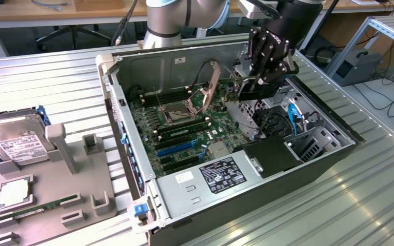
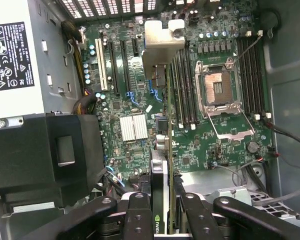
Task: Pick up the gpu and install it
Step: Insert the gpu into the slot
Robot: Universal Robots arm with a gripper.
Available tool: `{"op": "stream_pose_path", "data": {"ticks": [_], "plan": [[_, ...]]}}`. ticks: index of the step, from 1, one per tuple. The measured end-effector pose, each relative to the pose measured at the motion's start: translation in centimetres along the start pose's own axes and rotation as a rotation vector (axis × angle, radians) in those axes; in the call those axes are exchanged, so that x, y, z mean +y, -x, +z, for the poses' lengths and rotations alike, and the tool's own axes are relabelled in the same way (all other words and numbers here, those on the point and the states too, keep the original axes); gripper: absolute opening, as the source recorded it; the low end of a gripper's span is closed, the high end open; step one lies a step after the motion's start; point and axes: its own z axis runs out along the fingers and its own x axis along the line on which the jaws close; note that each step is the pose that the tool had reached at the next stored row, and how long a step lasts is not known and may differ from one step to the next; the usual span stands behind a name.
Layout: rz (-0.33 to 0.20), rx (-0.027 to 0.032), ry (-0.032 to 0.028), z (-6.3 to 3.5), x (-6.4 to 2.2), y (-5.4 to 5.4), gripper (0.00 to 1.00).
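Grips the gpu (image 2: 159,165) between the fingers (image 2: 138,215), closed most of the way and pressed on both its faces. Holds it edge-on above the motherboard (image 2: 140,155) inside the open case (image 1: 279,179) on the ribbed desk (image 1: 368,205), silvery bracket (image 2: 162,42) at the end far from the wrist. Shows nothing of the card's faces in the wrist view. Shows its lower edge below the fingers in the exterior view, clear of the slots. Crops the hard drive (image 1: 12,141) at the exterior view's left edge.

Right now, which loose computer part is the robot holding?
The gpu, gripped edge-on over the motherboard; the hard drive and memory stick lie on the tray.
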Motion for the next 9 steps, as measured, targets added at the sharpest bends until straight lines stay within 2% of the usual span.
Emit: {"op": "stream_pose_path", "data": {"ticks": [7,9], "plan": [[0.000,0.0000,0.0000,0.00,0.02,0.00,0.27],[0.000,-0.0003,-0.0009,0.04,0.44,-0.06,0.27]]}}
